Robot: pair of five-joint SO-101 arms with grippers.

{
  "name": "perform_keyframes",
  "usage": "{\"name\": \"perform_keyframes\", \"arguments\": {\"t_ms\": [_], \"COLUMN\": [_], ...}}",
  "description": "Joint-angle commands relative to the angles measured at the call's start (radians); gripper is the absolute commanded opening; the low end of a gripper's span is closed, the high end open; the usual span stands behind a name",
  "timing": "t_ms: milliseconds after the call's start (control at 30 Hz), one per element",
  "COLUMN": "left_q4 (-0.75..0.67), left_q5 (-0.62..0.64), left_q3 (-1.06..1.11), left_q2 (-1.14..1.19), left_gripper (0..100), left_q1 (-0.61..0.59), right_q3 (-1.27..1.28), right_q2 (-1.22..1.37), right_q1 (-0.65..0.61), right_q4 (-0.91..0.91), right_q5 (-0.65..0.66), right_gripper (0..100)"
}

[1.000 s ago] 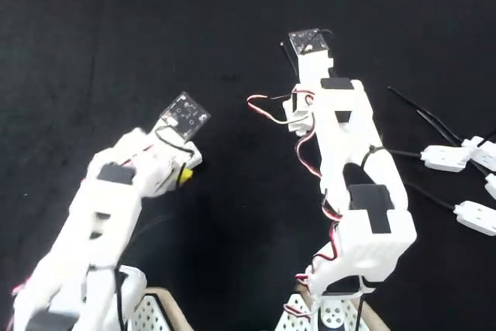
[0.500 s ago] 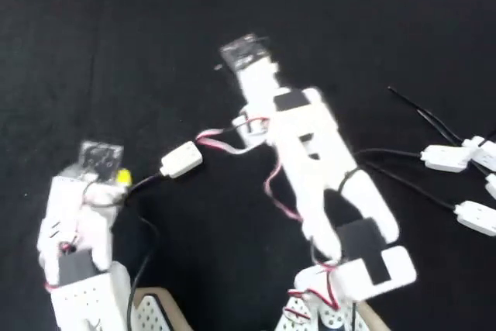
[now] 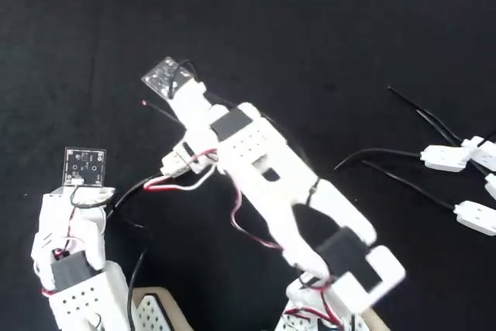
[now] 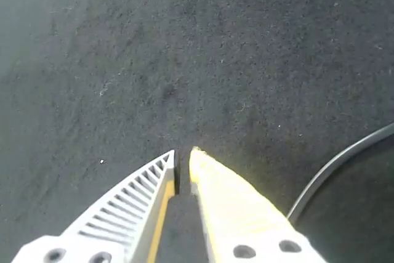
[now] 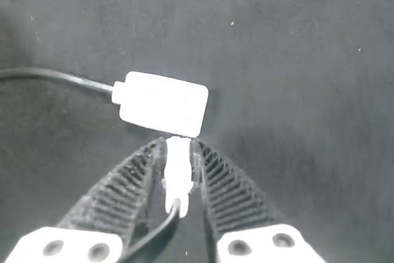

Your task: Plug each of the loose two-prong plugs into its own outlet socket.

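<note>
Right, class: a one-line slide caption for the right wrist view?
Right tool grips a white plug at the edge of a white socket on black cloth.

High camera fixed above, looking down over the counter (image 3: 349,36), wrist cameras close, sighting along left tool (image 4: 183,156) onto bare counter, along right tool (image 5: 179,146) onto plug (image 5: 178,173) and socket (image 5: 163,103), socket also in the high view.

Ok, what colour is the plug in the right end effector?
White. The plug in the right end effector shows best in the right wrist view.
</note>
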Motion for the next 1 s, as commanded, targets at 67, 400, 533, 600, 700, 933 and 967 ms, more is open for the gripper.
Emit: {"name": "perform_keyframes", "arguments": {"t_ms": [67,400,533,600,700,933,967], "left_q4": [0.003,-0.003,-0.003,-0.003,-0.002,0.002,0.002], "left_q5": [0.080,0.084,0.083,0.083,0.083,0.083,0.083], "left_q3": [0.019,0.019,0.019,0.019,0.019,0.019,0.019], "left_q2": [-0.009,-0.009,-0.009,-0.009,-0.009,-0.009,-0.009], "left_gripper": [8,8,8,8,8,8,8], "left_q1": [0.005,0.013,0.013,0.013,0.013,0.013,0.013], "right_q3": [-0.232,-0.318,-0.312,-0.312,-0.312,-0.254,-0.248], "right_q2": [0.137,0.280,0.283,0.285,0.286,0.285,0.285], "right_q1": [-0.012,-0.012,-0.012,-0.012,-0.012,-0.008,-0.008], "right_q4": [0.069,0.066,0.058,0.055,0.054,-0.023,-0.028], "right_q5": [-0.048,-0.133,-0.138,-0.138,-0.138,-0.133,-0.133], "right_gripper": [1.1,1.1,1.1,1.1,1.1,1.1,1.1]}}
